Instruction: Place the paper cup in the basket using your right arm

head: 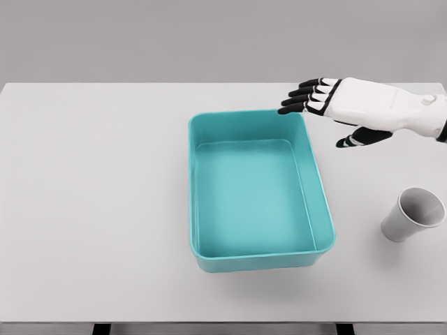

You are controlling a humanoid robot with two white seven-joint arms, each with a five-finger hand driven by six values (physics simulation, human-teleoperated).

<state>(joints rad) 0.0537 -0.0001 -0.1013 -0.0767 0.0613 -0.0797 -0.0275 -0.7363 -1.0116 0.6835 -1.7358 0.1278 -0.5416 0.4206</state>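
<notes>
Basket nearest, teal, nothing inside. Paper cup right of it, apart, on table, mouth tilted up-right. Right hand beyond basket's far right corner, fingers spread, holding nothing. Advice: bring the hand down to the cup's side and wrap mid-wall gently.

Only the right arm is seen, entered from the right edge of the head view in its upper part. The white forearm is held almost level and is directed towards the left. The right hand is carried with its white back turned upward. Its black fingers are stretched out leftward and slightly fanned, with nothing gripped. The thumb is held apart, lower down and angled down-left.
</notes>
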